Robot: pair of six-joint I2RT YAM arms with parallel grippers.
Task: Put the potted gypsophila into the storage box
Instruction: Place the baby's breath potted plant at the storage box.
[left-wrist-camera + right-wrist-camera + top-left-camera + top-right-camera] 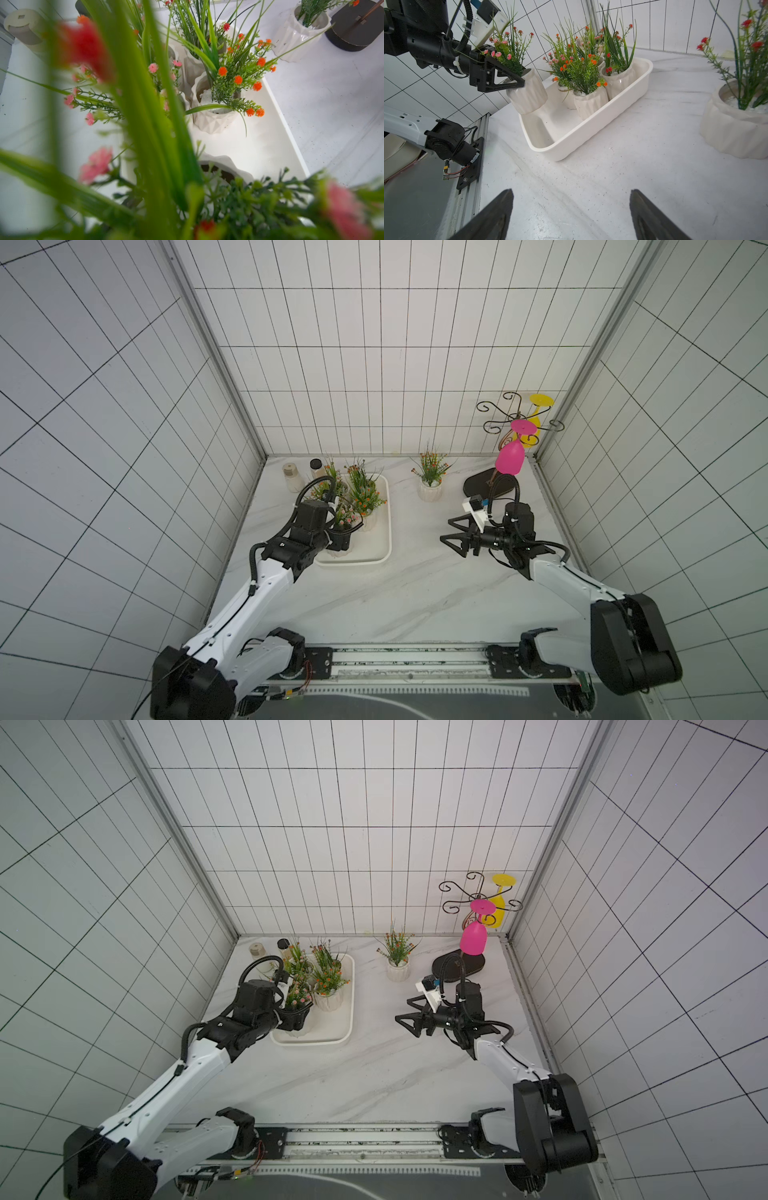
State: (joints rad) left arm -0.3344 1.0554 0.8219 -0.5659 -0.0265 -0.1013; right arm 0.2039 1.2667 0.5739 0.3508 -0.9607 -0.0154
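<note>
Because the left hand [521, 80] pinches the tilted pot [527, 93] with pink flowers over the near corner of the box [571, 143] (the right hand [571, 195] is spread and empty), letting go too soon could tip it over or knock the other pots [589, 101].

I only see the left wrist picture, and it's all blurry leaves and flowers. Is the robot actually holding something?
Observer: Yes. The left gripper is clamped on the rim of a pink-flowered pot, tilted over the near end of the storage box.
Operator: And its other arm?
Observer: The right gripper hangs open and empty above the table.
Operator: What's the dark slab in the corner?
Observer: That's the rack base; a pink glass hangs upside down above it.
</note>
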